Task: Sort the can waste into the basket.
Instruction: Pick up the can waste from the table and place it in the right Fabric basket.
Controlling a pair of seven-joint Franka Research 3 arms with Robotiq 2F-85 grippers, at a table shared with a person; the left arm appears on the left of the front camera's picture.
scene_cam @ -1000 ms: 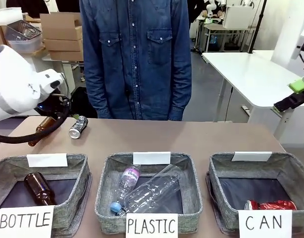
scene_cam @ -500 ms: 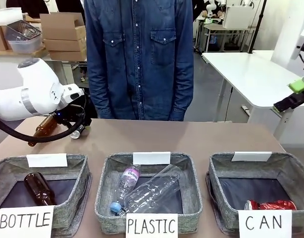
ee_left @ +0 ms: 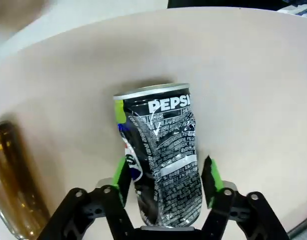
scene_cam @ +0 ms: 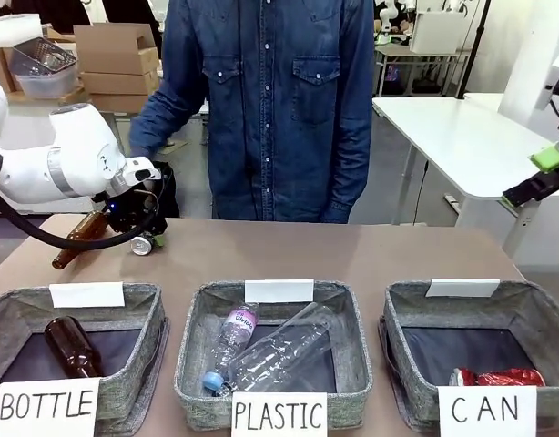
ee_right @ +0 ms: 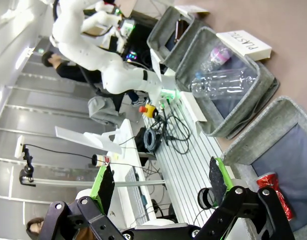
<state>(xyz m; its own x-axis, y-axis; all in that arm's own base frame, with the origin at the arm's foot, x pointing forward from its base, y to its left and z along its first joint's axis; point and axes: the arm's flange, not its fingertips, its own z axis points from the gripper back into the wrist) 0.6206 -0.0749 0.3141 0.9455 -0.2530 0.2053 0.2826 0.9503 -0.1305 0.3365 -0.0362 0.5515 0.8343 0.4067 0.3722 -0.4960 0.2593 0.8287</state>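
Expect the main risk at closure: the silver can (ee_left: 161,150) is dented and lies on its side on the worktop (scene_cam: 352,250), so an uneven squeeze may roll it or push it out from between the pads. Confirm a centred grip before you lift. A brown bottle (ee_left: 11,180) lies just beside the can, and any sideways drift of the left pincer (ee_left: 165,170) may knock it. The left pincer is open and grips nothing; its pads straddle the can's body, close on each side. The can sits at the far left, well apart from the CAN basket (scene_cam: 534,309) at the near right, where the red can (scene_cam: 498,377) lies. The right pincer (ee_right: 161,185) is wide open and empty.
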